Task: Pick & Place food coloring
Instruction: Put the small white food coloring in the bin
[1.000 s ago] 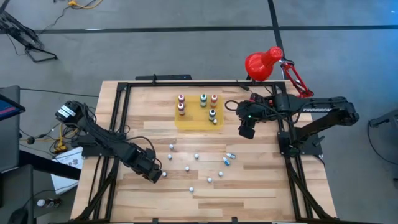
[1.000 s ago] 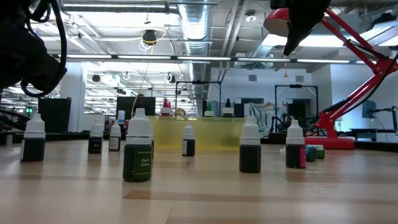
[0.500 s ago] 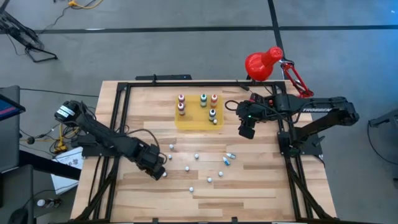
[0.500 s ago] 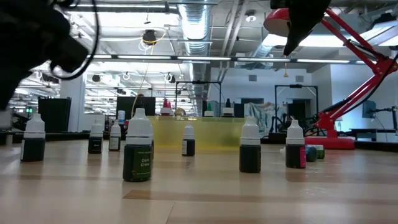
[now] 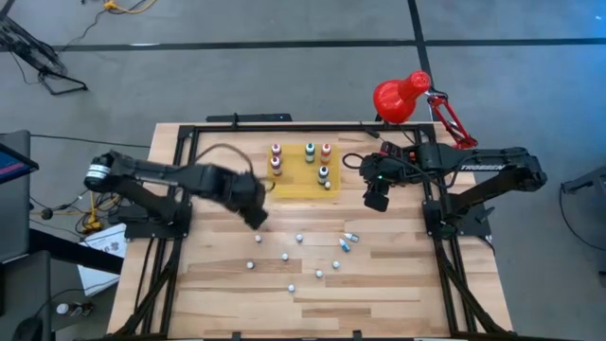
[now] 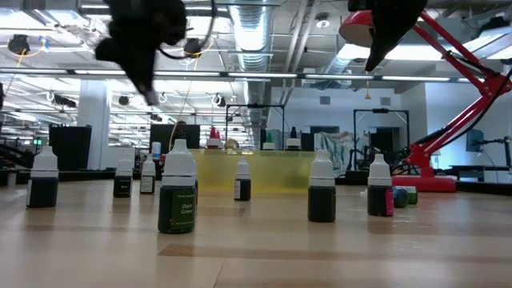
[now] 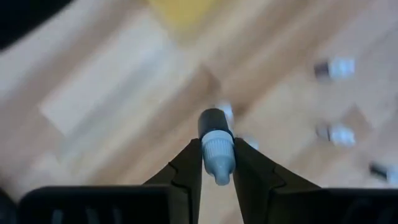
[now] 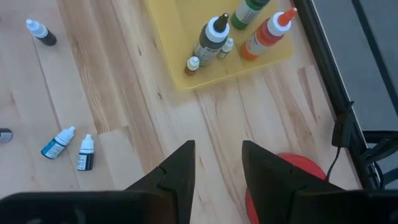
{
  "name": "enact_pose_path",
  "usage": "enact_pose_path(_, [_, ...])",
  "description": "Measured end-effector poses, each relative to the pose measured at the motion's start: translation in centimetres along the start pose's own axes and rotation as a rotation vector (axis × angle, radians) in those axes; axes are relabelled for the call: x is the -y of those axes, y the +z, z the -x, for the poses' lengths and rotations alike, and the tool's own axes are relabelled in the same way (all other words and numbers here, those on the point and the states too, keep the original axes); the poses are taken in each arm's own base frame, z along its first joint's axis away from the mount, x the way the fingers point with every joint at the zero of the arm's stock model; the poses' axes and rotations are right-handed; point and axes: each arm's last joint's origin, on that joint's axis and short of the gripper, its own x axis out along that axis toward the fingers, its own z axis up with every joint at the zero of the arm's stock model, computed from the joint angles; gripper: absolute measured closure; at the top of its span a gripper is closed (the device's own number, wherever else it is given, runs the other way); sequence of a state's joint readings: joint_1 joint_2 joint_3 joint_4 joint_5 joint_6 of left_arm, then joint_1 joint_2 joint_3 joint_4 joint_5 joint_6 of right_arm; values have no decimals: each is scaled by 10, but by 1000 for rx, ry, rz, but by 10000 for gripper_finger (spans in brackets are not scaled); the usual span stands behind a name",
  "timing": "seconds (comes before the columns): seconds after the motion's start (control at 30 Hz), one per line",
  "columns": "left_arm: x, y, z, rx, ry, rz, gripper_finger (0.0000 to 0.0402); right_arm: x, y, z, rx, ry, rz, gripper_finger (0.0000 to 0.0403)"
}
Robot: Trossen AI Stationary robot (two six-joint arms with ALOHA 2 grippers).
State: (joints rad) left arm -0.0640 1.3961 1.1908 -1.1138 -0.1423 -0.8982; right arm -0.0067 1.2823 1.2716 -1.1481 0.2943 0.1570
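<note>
Just left of the yellow mat [image 5: 301, 183], the left gripper [image 5: 256, 218] hangs above the bench [image 5: 398, 284], fingers clamped on a small dark dropper bottle [image 7: 215, 149]. Right gripper [image 5: 376, 202] waits beside the mat's right edge, fingers apart, nothing in them.

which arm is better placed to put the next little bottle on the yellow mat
Left. The left gripper is shut on a small bottle and is raised near the yellow mat's left edge. The right gripper is open and empty, beside the mat's right side.
</note>
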Motion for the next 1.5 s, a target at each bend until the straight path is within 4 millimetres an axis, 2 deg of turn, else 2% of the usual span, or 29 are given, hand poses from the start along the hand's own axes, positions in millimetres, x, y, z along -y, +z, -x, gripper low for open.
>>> enact_pose_path(0.17, [-10,36,-24,23,4,-62,343,0,0,0,-4,-1,1,281])
enact_pose_path(0.3, [-13,57,-51,11,20,-118,339,0,-1,0,-6,-1,1,281])
enact_pose_path(0.63, [1,101,-85,-13,72,-301,337,0,-1,0,-6,-1,0,281])
enact_pose_path(0.83, [7,107,-115,-90,125,-385,336,0,0,0,-6,-1,1,281])
enact_pose_path(0.97, [8,112,-126,-106,141,-420,336,0,0,0,-3,-1,7,281])
enact_pose_path(1.27, [-12,119,-128,-172,178,-394,336,0,0,0,-2,-1,7,281])
enact_pose_path(1.5, [-17,122,-129,-189,156,-395,336,0,1,0,5,0,6,281])
